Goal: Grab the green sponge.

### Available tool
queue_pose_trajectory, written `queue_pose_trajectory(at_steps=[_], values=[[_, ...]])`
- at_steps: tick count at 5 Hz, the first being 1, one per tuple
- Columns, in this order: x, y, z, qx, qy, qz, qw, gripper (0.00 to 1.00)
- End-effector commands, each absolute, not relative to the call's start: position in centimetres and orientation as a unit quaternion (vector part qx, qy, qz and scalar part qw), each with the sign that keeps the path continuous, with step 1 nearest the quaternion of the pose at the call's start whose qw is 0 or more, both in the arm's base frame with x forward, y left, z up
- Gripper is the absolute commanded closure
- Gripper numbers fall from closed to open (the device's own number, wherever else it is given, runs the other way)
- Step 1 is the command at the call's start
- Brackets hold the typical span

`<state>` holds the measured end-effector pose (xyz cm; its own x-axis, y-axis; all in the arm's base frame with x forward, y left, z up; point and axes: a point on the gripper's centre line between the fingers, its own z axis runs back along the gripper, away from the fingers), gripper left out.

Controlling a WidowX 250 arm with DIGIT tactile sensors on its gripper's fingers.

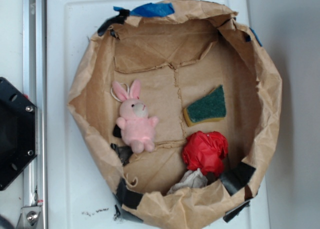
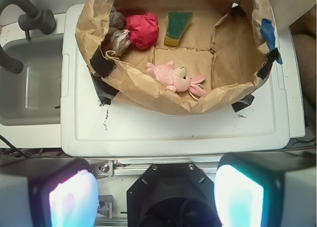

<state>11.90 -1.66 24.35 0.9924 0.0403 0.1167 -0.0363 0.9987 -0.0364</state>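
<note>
The green sponge (image 1: pixel 206 107) is recorded flat on the floor of the brown paper basin (image 1: pixel 270 89), between the pink bunny (image 1: pixel 135 120) and the basin wall, just beside the red wrinkly ball (image 1: pixel 206 151). A mistaken closure on that ball, or a snag on the crumpled paper rim, is judged the chief risk. The end effector (image 2: pixel 156 197) is held high and well apart from the basin, wide open, nothing gripped.

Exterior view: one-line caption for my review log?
Brown paper basin holds green sponge, pink bunny and red wrinkly ball; no tool in sight.
</note>
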Motion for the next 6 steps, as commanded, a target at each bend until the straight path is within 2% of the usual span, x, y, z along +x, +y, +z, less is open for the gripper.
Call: queue_pose_trajectory(at_steps=[1, 2, 3, 4, 5, 6], values=[[11.9, -1.7, 24.4, -0.017, -0.059, 0.019, 0.998, 0.00], [15.9, -1.7, 23.3, -0.017, -0.074, 0.052, 0.996, 0.00], [18.3, -1.6, 21.5, -0.019, -0.096, 0.066, 0.993, 0.00], [19.7, -0.9, 19.3, -0.037, -0.117, 0.100, 0.987, 0.00], [21.0, -0.3, 16.0, -0.035, -0.121, 0.153, 0.980, 0.00], [22.7, 0.4, 14.3, -0.028, -0.109, 0.182, 0.977, 0.00]])
